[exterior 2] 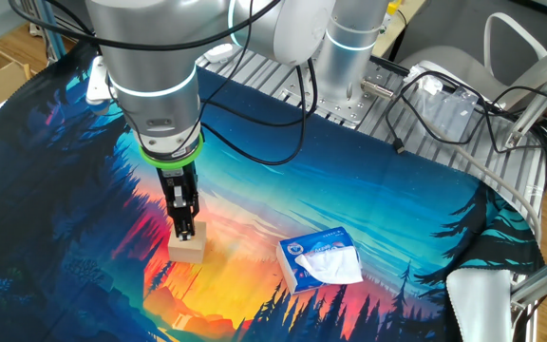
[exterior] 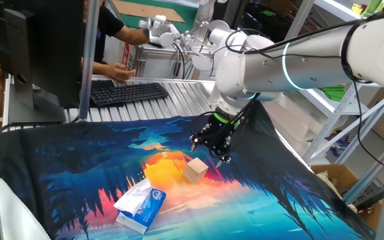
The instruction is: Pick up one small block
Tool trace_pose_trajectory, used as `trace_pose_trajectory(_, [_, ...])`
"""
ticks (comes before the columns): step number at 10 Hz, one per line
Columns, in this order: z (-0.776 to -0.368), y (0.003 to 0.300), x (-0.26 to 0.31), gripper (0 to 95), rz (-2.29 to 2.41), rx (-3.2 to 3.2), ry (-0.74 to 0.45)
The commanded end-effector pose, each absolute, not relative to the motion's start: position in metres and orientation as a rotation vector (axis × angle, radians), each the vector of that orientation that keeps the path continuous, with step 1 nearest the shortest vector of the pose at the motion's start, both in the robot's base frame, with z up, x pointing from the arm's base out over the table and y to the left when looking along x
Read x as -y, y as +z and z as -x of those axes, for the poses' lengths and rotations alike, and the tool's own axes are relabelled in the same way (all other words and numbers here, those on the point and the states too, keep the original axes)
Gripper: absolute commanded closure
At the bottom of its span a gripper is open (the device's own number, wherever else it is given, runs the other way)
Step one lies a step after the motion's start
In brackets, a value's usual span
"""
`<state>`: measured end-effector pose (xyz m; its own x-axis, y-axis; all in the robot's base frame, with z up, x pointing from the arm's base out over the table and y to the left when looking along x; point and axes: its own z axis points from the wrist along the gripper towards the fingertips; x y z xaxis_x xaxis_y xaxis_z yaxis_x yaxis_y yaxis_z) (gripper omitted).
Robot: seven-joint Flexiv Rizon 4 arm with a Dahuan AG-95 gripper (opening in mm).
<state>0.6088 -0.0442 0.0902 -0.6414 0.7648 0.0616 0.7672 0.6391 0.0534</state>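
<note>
Blue-and-white tissue pack [exterior: 141, 207] lies at the left on the printed cloth [exterior: 59, 173], apart from the work. Right of it sits the small wooden block [exterior: 195, 170], the gripper [exterior: 210, 152] poised just above; whether its fingers are spread is unclear, likely lining up to straddle the cube.

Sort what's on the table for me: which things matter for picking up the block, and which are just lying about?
Part of the job:
- wooden block, on the printed cloth
- hand, low over the block; I can't tell whether it grips it

Just lying about:
- tissue pack, beside the block and apart from it
- keyboard, at the far edge
- monitor
</note>
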Motion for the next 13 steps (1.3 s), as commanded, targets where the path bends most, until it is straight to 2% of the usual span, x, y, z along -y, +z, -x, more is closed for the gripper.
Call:
trace_pose_trajectory(1, [-0.6078, 0.0907, 0.0438, 0.0, 1.156, 2.897, -0.128])
trace_pose_trajectory(13, [-0.6078, 0.0907, 0.0438, 0.0, 1.036, 2.929, -0.089])
